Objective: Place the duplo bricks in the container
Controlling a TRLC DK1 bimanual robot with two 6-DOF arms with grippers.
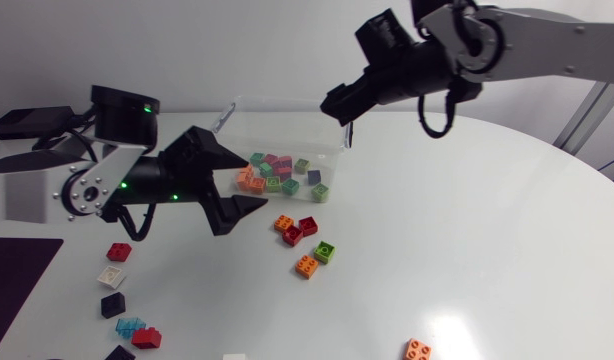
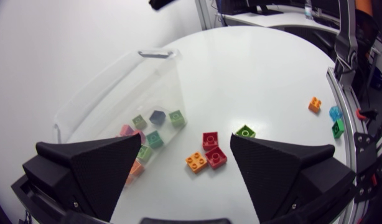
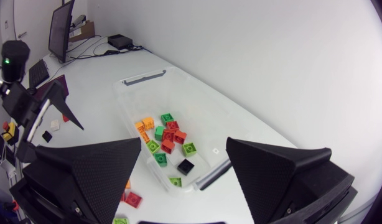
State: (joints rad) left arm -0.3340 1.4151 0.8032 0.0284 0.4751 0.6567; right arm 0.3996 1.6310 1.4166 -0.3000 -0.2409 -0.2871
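The left gripper [image 2: 185,140] gapes wide and empty. Loose duplo bricks [image 2: 211,149] lie ahead between its fingers, the container [image 2: 110,87] ahead of one finger. Light, rigid, likely slick: pinch opposite flat sides. The right gripper [image 3: 184,144], equally open, holds nothing.

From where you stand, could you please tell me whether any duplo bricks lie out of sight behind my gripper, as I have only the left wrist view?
Observer: Yes. Behind the left gripper, beside that arm, lie a red brick, a white brick and a dark brick.
Operator: Thank you. Are there more beyond those?
Observer: A translucent blue brick lies right beside a second red brick, nearer the front.
Operator: And where is the other arm's gripper?
Observer: The right gripper hangs open over one end of the clear container, holding nothing.
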